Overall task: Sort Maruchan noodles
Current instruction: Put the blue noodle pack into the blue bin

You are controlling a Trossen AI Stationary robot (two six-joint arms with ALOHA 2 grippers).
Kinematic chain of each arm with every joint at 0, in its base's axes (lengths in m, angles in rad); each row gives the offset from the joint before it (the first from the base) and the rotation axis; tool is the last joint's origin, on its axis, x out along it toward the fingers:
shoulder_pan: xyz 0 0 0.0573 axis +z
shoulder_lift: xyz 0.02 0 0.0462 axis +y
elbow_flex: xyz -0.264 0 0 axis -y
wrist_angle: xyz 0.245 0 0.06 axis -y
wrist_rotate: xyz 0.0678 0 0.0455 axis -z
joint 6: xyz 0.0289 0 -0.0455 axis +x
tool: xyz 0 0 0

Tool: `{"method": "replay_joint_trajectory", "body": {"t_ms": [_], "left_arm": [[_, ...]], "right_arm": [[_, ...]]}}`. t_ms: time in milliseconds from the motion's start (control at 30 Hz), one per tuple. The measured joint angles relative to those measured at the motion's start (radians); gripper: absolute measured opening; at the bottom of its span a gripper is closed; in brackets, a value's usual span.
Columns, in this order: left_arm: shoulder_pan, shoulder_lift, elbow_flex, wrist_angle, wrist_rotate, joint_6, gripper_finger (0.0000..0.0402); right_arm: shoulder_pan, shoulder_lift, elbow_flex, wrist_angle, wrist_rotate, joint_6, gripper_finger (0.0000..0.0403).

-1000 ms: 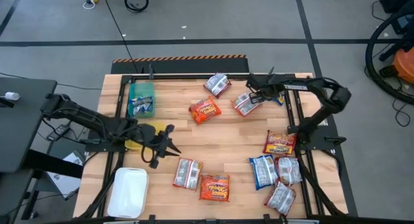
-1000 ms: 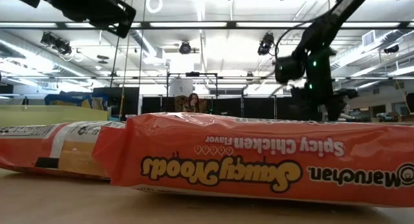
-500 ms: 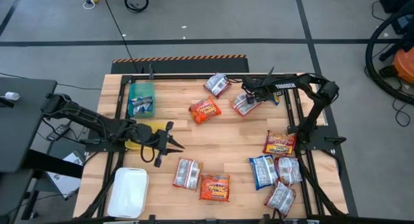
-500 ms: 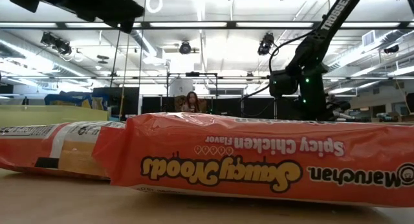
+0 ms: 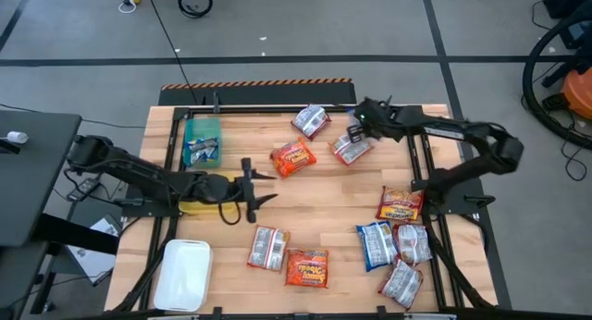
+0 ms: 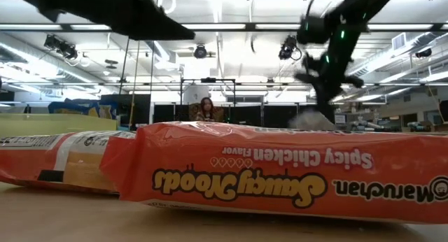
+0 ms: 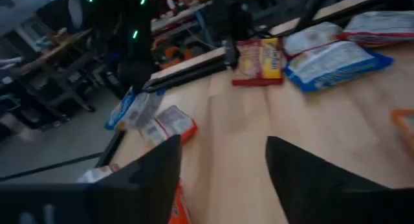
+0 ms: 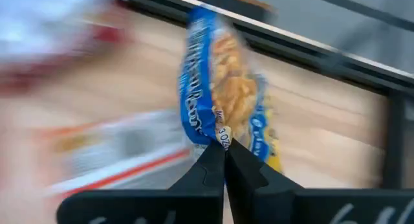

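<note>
blue noodle pkt [image 8: 217,98] | right pincer [image 8: 224,153] clamped on it | left pincer [image 7: 223,159] agape, empty

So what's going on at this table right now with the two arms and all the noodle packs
A two-armed robot is sorting ramen packets. The right gripper is shut on the edge of a blue packet, held up over the far side of the table. The left gripper is open and empty, out over the middle of the table near the yellow bin. Other packets lie loose, a cluster at the right edge, and some sit in the teal bin.
</note>
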Motion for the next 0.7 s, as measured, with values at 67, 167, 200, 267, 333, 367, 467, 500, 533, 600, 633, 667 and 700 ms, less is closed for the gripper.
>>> {"method": "replay_joint_trajectory", "body": {"t_ms": [67,167,200,267,333,367,467,500,533,600,633,667,700], "left_arm": [[0.02,0.039,0.031,0.001,0.033,-0.048,0.0256],[0.043,0.1,0.087,-0.001,0.1,-0.066,0.0282],[0.047,0.119,0.11,-0.01,0.099,-0.057,0.0288],[0.052,0.161,0.166,-0.034,0.084,-0.034,0.0299],[0.059,0.202,0.231,-0.075,0.065,-0.014,0.0305],[0.062,0.224,0.263,-0.096,0.058,-0.007,0.0307],[0.075,0.292,0.356,-0.17,0.055,-0.004,0.0309],[0.08,0.315,0.384,-0.192,0.055,-0.003,0.0309],[0.084,0.333,0.402,-0.214,0.056,-0.002,0.0309],[0.093,0.372,0.429,-0.231,0.067,-0.004,0.0309],[0.097,0.389,0.435,-0.233,0.08,-0.01,0.0309],[0.102,0.406,0.439,-0.235,0.096,-0.01,0.0309],[0.106,0.423,0.441,-0.235,0.11,-0.003,0.0309]], "right_arm": [[0.072,-0.041,0.011,0.038,-0.045,-0.001,0.0008],[0.187,-0.082,0.016,0.124,-0.113,-0.001,0.0005],[0.224,-0.09,0.017,0.157,-0.129,-0.001,0.0005],[0.295,-0.095,0.017,0.214,-0.147,-0.001,0.0005],[0.359,-0.085,0.017,0.261,-0.15,-0.001,0.0005],[0.388,-0.076,0.017,0.285,-0.153,-0.001,0.0005],[0.475,-0.04,0.017,0.331,-0.157,-0.001,0.0005],[0.503,-0.027,0.017,0.347,-0.156,-0.001,0.0005],[0.529,-0.015,0.017,0.357,-0.151,-0.001,0.0005],[0.575,0.01,0.017,0.383,-0.138,-0.001,0.0005],[0.593,0.019,0.017,0.389,-0.136,-0.001,0.0005],[0.61,0.029,0.017,0.396,-0.134,0.002,0.0005],[0.623,0.038,0.017,0.41,-0.134,0.007,0.0005]]}}
